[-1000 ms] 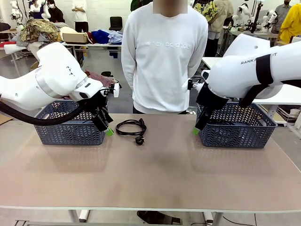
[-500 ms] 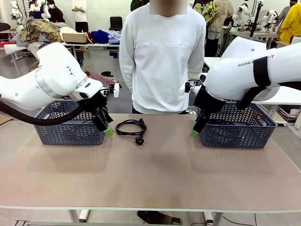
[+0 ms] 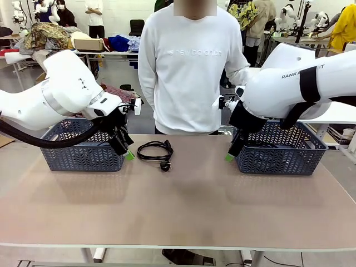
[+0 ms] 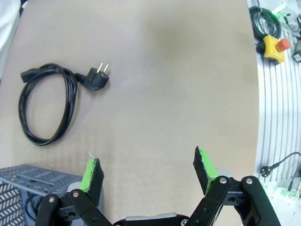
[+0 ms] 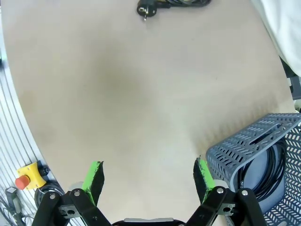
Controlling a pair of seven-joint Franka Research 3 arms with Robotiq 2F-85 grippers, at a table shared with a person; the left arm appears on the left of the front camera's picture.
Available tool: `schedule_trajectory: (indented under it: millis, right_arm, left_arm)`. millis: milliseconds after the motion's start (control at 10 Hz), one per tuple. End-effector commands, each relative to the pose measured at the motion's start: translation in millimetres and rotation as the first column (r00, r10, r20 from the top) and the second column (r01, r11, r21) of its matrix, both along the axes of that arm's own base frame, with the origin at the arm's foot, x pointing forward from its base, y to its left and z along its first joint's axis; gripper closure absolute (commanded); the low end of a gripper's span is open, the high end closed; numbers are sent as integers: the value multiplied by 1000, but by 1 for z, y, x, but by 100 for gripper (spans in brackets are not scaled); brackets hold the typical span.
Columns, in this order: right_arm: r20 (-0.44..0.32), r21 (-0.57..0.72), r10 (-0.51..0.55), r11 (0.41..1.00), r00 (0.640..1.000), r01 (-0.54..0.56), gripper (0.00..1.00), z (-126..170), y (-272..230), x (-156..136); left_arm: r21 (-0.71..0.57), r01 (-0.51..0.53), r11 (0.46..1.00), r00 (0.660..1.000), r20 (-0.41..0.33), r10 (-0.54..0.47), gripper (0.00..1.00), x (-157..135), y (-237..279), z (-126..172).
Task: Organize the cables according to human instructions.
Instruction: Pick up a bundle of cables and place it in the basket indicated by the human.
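Front view: a coiled black power cable [image 3: 155, 151] lies flat on the desk [image 3: 183, 206], its plug at the near side of the coil. The left gripper [image 3: 125, 149] hangs just beside the corner of the left lattice basket [image 3: 83, 146], and the cable sits close to its jaws on the side away from that basket. The right gripper [image 3: 231, 153] hangs at the corner of the right lattice basket [image 3: 281, 147], well apart from the cable. A person [image 3: 192, 67] in a white sweatshirt stands at the far edge.

Left wrist view: the jaws of the left gripper [image 4: 148, 172] stand released and empty. The cable [image 4: 47, 106] lies ahead of them and off toward the green pad [image 4: 91, 173] nearest the basket corner [image 4: 28, 181], not between the jaws. A second dark cord seems to lie inside that basket.

Right wrist view: the right gripper [image 5: 148, 174] is likewise released and holding nothing. The plug [image 5: 146, 9] shows far ahead of the jaws at the top edge. A coiled cable [image 5: 263, 165] already rests inside the basket [image 5: 244, 150] beside one pad.

As a judgement: a straight descent by the left jaws would miss the coil, since it lies off their line. Pinching a single strand could let the loops spill open, and the basket corner so close to one finger could catch it on a sideways move.
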State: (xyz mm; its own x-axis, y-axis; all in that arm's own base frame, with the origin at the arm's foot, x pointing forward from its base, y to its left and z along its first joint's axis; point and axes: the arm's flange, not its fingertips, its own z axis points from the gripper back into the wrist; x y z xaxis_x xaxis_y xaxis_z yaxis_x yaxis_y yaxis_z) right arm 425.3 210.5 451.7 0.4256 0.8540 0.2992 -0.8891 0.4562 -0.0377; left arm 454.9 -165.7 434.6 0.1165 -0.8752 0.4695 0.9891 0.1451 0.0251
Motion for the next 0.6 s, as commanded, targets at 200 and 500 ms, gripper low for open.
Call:
schedule_trajectory:
  millis: [200, 500]
  right_arm:
    - [5, 3, -3, 1000, 1000, 3, 0, 1, -1, 0]
    - [5, 3, -3, 1000, 1000, 3, 0, 1, -1, 0]
  left_arm:
    - [-1, -1, 1000, 1000, 0, 1, 0, 1, 1, 1]
    - [-1, -1, 1000, 1000, 0, 1, 0, 1, 1, 1]
